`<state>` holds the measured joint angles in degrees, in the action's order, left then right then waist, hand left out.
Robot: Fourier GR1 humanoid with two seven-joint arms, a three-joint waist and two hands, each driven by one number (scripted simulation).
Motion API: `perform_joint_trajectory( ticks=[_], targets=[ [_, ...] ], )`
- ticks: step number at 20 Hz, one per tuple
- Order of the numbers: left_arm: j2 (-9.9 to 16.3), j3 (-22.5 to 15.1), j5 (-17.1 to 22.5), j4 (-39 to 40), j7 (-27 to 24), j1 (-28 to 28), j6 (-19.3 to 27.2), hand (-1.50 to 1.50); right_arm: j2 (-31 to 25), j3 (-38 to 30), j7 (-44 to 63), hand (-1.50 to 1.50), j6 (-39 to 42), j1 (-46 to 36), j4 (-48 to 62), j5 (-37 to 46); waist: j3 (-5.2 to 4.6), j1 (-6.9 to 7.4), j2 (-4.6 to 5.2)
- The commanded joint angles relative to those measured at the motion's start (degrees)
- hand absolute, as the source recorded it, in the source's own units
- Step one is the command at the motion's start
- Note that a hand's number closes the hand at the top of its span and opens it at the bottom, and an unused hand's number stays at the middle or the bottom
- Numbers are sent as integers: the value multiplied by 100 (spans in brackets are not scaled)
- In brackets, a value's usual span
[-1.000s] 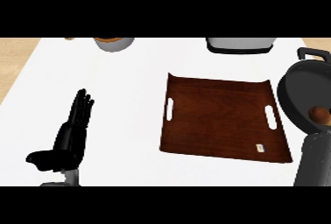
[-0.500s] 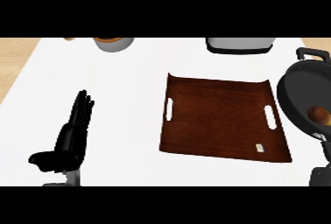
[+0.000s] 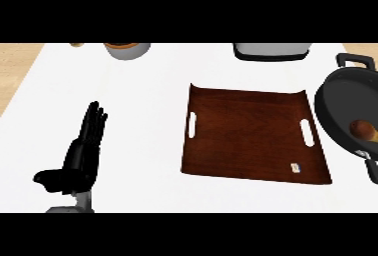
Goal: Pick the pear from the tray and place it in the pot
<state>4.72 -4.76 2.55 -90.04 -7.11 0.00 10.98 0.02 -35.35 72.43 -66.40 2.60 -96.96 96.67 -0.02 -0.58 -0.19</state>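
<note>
Resting inside the pot (image 3: pixel 338 107) at far right, the pear (image 3: pixel 363 129) lay off the tray (image 3: pixel 251 135) — left hand (image 3: pixel 80 155) well apart, fingers straight together; right hand unseen.

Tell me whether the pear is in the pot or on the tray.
In the pot: the pear lies inside it, off the tray.

Even, bright light washes the white desk (image 3: pixel 148 100) almost shadowless, with no glare, while outlines look soft and slightly blurred throughout.
</note>
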Motion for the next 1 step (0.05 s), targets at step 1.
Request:
perform_joint_trajectory(
  ticks=[1],
  targets=[
    [4, 23, 19, -65, -44, 8, -21, 0, -2, 173, 1270, -150, -508, 577, -370, 80, 5, -25, 0]
  ],
)
